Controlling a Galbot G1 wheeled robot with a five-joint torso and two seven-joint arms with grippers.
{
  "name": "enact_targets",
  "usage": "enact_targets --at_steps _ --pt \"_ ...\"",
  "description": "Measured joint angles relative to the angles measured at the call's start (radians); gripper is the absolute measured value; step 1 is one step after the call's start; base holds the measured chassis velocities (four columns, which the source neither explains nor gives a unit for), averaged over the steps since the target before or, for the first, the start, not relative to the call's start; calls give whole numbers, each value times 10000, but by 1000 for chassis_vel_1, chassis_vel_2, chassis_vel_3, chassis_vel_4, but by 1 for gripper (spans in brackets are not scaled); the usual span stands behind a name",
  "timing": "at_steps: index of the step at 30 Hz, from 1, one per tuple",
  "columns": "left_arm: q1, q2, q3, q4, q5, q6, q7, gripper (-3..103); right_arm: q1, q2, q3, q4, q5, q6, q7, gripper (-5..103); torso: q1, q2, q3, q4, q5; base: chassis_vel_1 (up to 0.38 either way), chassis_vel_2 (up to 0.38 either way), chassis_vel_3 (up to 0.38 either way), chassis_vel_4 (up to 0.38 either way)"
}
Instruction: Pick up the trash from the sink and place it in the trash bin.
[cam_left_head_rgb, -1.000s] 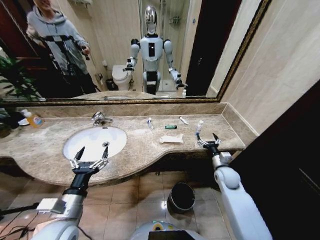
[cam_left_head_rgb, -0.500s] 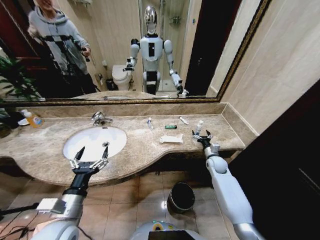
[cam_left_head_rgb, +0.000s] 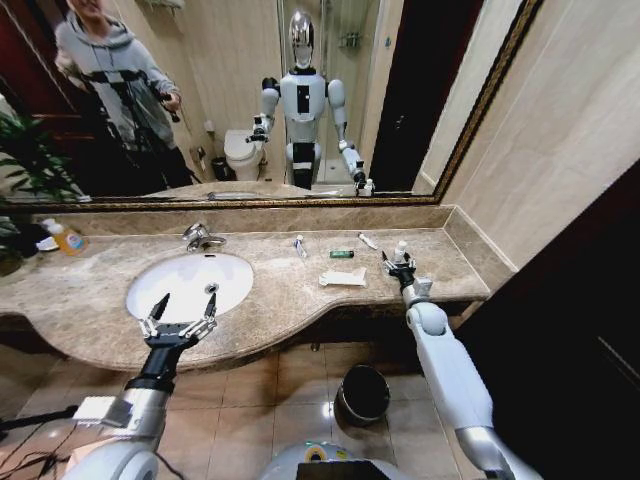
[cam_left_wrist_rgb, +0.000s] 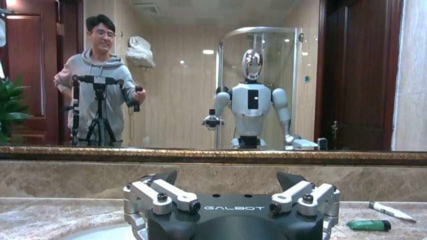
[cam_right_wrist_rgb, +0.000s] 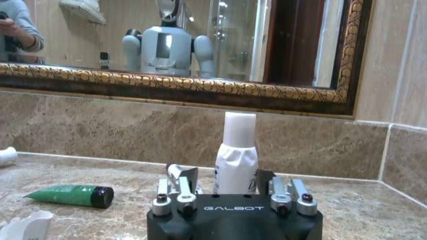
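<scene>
Down on the tiled floor, close to the robot's base, the trash bin (cam_left_head_rgb: 363, 393) stands upright, black with its shiny rim, below the worktop's front edge. Just above, at the near edge of the brown marble worktop (cam_left_head_rgb: 290, 300), the left tool (cam_left_head_rgb: 178, 318) hovers with its fingers spread wide, released, gripping nothing, over the front lip of the sink (cam_left_head_rgb: 190, 283). The white basin sits to the robot's left, chrome tap (cam_left_head_rgb: 200, 237) at its back.

Over on the right, the right tool (cam_left_head_rgb: 397, 266) is out over the worktop, and the right wrist view puts the small white bottle (cam_right_wrist_rgb: 236, 159) upright between its open fingers (cam_right_wrist_rgb: 181, 181); whether either one touches the bottle, I cannot tell. Beside it to the left lies the flat white packet (cam_left_head_rgb: 343, 278), clear of the tool. A little farther back, the short green tube (cam_left_head_rgb: 342, 254) lies on its side, and past that one thin white sachet rests near the backsplash, one more (cam_left_head_rgb: 300, 246) between the tap and the tube. Far off at the left end, the orange-yellow soap bottle (cam_left_head_rgb: 64, 236) stands by a potted plant (cam_left_head_rgb: 20, 170). Behind everything, the gold-framed mirror (cam_left_head_rgb: 300, 100) reflects the robot.
</scene>
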Motion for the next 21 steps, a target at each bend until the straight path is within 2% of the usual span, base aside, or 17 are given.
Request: enact_targets --at_steps 2,5,6,10,11,13,15,17,21 --pt "0 0 0 0 0 0 0 100 -33 -18 -7 46 0 -29 12 57 0 0 0 0 -1 0 0 0 0" --pt "0 0 0 0 0 0 0 100 -113 -79 -23 204 34 -88 39 45 0 0 0 0 -1 0 0 0 0" --pt "0 0 0 0 0 0 0 100 -113 -79 -23 204 34 -88 39 45 0 0 0 0 -1 0 0 0 0" --pt "0 0 0 0 0 0 0 100 -168 -109 -23 310 78 -98 38 30 0 0 0 0 0 0 0 0 0" --pt "0 0 0 0 0 0 0 100 -168 -109 -23 310 78 -98 38 30 0 0 0 0 0 0 0 0 0" --pt "0 0 0 0 0 0 0 100 -275 -99 -15 466 108 -98 37 24 0 0 0 0 0 0 0 0 0" --pt "0 1 0 0 0 0 0 100 -305 -99 -7 516 125 -99 37 24 0 0 0 0 0 0 0 0 0" --pt "0 0 0 0 0 0 0 100 -456 -149 43 757 295 -132 48 18 0 0 0 1 0 0 0 0 0" --pt "0 0 0 0 0 0 0 100 -912 -323 174 1421 686 -294 143 18 0 0 0 1 0 0 0 0 0"
